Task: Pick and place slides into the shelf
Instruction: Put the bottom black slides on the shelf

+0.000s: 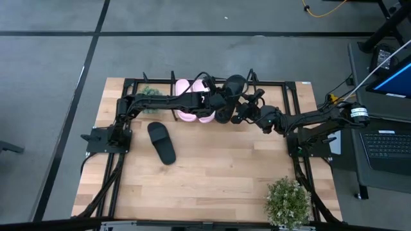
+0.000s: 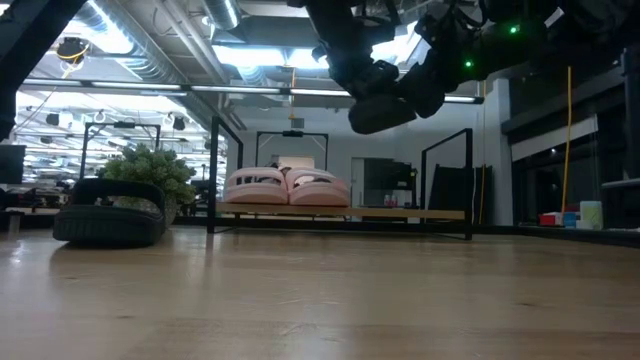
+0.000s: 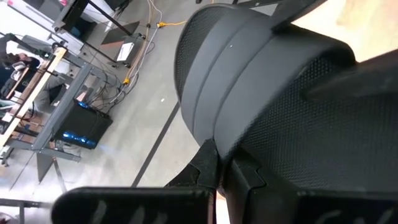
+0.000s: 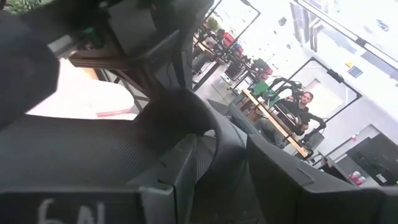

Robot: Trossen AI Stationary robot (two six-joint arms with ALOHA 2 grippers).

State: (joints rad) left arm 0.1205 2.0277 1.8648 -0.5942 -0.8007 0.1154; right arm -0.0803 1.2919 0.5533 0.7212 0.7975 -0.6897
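Two pale pink slides (image 1: 194, 101) lie side by side on the shelf's wooden board (image 2: 400, 213) at the table's far side. One black slide (image 1: 162, 142) lies flat on its sole on the tabletop, left of centre. The second black slide (image 1: 235, 85) is up in the air above the shelf, between my two grippers. My left gripper (image 1: 223, 108) is shut on it from the left. My right gripper (image 1: 247, 110) is part open around it from the right. In the low view this slide (image 2: 383, 108) hangs well above the shelf. My left gripper pinches an edge of the black slide (image 3: 214, 146) between its two fingers; which end, I cannot tell. The slide is lifted clear of shelf and table. My right gripper has a thick rim of the same slide (image 4: 214, 146) between its two fingers, coming from the table's right side. The slide is lifted clear.
The shelf's thin black wire frame (image 1: 282, 83) runs along the far edge, with posts (image 2: 212, 170) rising above the board. A small green plant (image 1: 151, 93) stands at the shelf's left end and a larger one (image 1: 288, 202) at the table's near right corner.
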